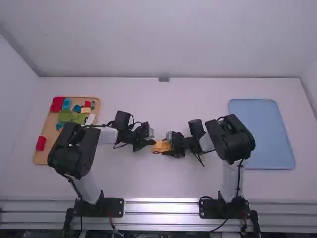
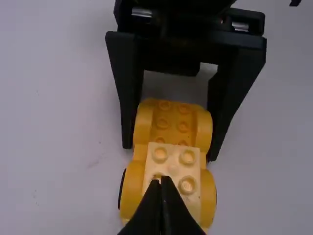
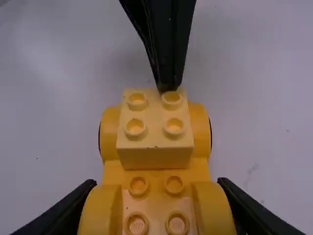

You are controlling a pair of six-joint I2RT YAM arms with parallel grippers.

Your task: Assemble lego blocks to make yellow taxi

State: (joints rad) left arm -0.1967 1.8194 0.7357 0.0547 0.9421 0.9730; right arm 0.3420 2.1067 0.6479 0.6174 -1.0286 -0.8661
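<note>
Between the arms, at mid-table, my left gripper (image 1: 150,140) and my right gripper (image 1: 169,148) meet at the orange-yellow car base (image 1: 161,146). In the left wrist view my left gripper (image 2: 162,182) is shut, its tips over the pale yellow block (image 2: 177,169). That block sits on one end of the car base (image 2: 166,121). From the right wrist view, the left fingertips touch the pale block (image 3: 155,142) near its far edge. My right gripper (image 3: 156,183) grips the car base (image 3: 155,171), one finger at each side of its near end.
A wooden tray (image 1: 43,153) at the left holds red (image 1: 41,143), blue (image 1: 66,103) and green (image 1: 65,115) blocks. A light blue mat (image 1: 262,134) lies at the right.
</note>
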